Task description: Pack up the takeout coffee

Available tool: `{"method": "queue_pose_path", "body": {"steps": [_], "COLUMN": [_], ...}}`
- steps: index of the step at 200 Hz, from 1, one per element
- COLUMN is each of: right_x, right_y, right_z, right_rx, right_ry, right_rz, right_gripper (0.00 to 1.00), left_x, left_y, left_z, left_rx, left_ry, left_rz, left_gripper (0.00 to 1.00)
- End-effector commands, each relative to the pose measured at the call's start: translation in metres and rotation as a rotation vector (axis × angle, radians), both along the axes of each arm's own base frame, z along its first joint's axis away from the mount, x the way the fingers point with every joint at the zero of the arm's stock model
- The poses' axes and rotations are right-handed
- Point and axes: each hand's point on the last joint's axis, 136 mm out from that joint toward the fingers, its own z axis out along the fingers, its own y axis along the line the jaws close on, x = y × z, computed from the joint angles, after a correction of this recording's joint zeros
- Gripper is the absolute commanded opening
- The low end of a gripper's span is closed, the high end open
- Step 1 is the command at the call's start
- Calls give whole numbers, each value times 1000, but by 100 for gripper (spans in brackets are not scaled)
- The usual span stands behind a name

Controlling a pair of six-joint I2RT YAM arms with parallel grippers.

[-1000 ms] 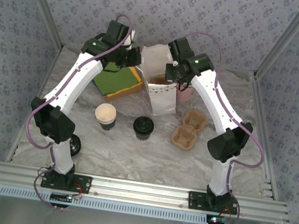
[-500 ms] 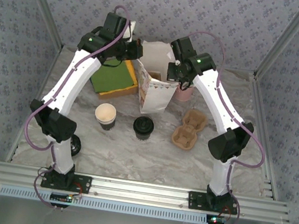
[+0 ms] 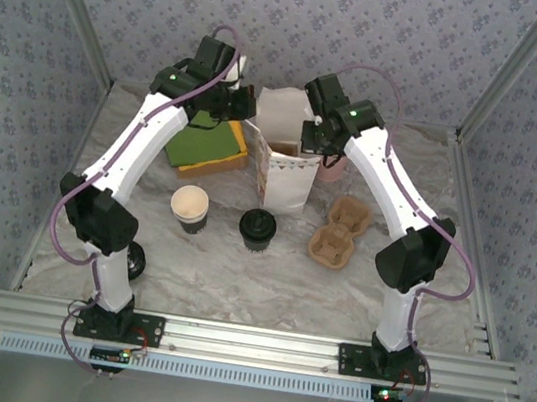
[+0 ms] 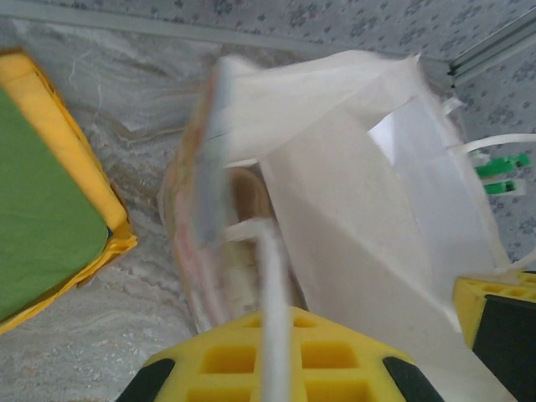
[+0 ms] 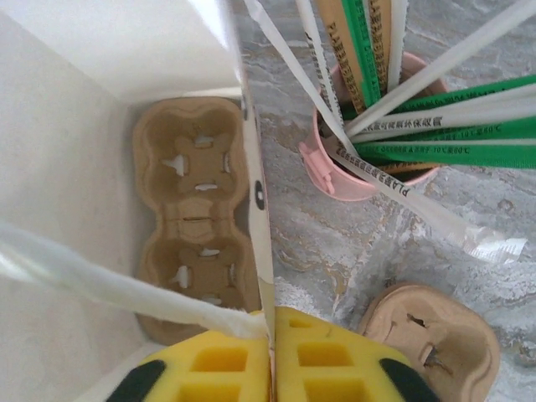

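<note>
The bag (image 3: 284,163) is held open, its edges pinched between the closed left fingers (image 4: 239,356) and right fingers (image 5: 213,368). A tray (image 5: 197,218) is already seated inside. The coffee (image 3: 257,228) is left standing on the counter (image 3: 236,282), unpacked.

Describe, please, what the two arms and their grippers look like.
Both the left arm and the right arm have white links, black joint housings, a small green light near the wrist and a looping purple cable. The left gripper and right gripper have yellow fingers with square recesses and black trim.
</note>
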Motion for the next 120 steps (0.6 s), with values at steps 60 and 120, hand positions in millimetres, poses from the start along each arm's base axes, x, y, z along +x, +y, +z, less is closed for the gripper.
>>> {"method": "queue_pose_path", "body": {"steps": [60, 120], "right_x": [-2, -4], "right_y": [-10, -6], "right_z": [21, 41], "right_rx": [19, 53], "right_ry": [-51, -89], "right_rz": [-37, -27], "right_gripper": [31, 44], "left_x": [-2, -7], "left_y": [-7, -10], "left_z": [10, 25], "left_rx": [-31, -53], "left_ry": [-31, -62], "left_rz": [-35, -45], "left_gripper": [29, 37]}}
